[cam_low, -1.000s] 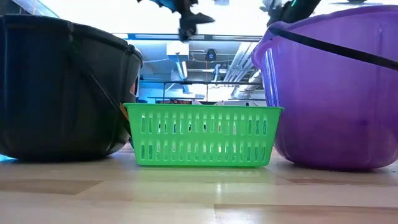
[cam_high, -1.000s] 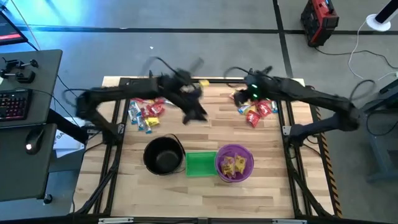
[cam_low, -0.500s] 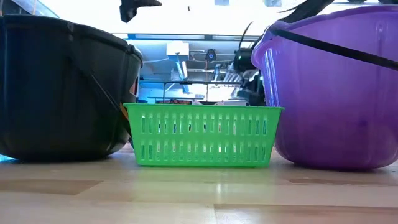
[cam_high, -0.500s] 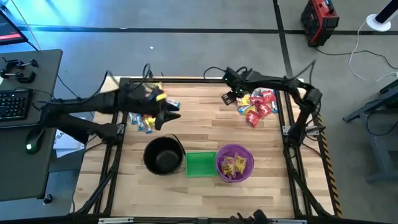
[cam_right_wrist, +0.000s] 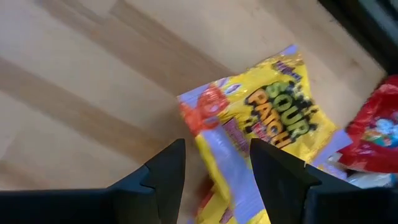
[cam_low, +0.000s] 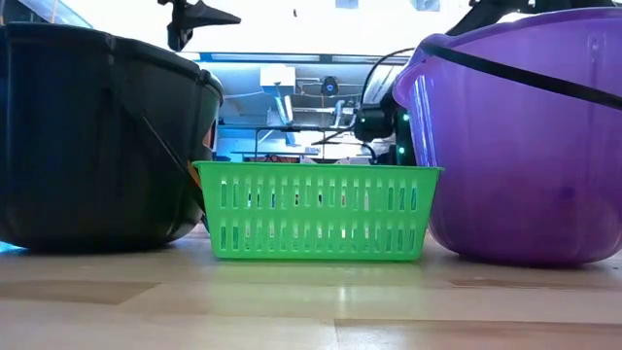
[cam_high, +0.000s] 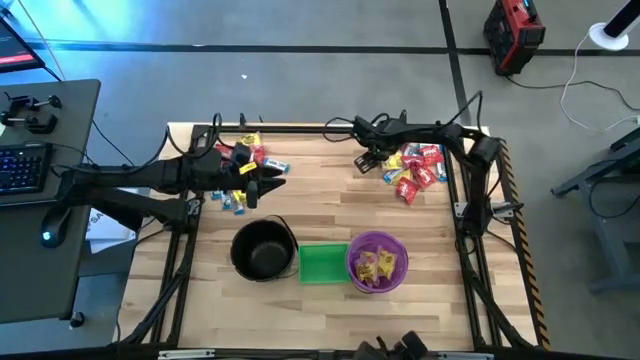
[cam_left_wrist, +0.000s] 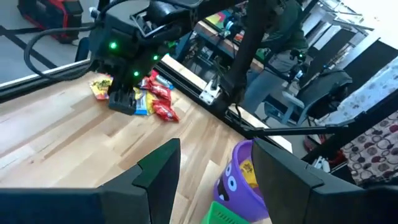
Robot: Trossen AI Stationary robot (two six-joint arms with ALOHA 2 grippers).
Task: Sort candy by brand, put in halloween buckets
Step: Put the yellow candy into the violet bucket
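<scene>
Two heaps of candy lie on the wooden table: one at the far left (cam_high: 236, 182), one at the far right (cam_high: 415, 170). My right gripper (cam_high: 366, 158) points down, open, over the right heap's left end. Its fingers stand on either side of a yellow packet (cam_right_wrist: 280, 121) lying flat on the wood. My left gripper (cam_high: 268, 181) hangs open and empty beside the left heap, high above the table (cam_low: 199, 14). Near the front stand the black pail (cam_high: 262, 250), the green bucket (cam_high: 322, 263) and the purple bucket (cam_high: 377, 262), which holds yellow candies.
Black frame rails (cam_high: 190, 215) run along the table's left and right sides. Bare wood lies between the two heaps (cam_high: 320, 180). The three buckets fill the middle of the near half. A desk with a keyboard (cam_high: 25, 165) stands off the table's left.
My left gripper has drawn back from the table's middle toward its left edge, still open, and now hangs beside the left heap. My right gripper has come down over the right heap's left end and tipped to point more steeply downward.
</scene>
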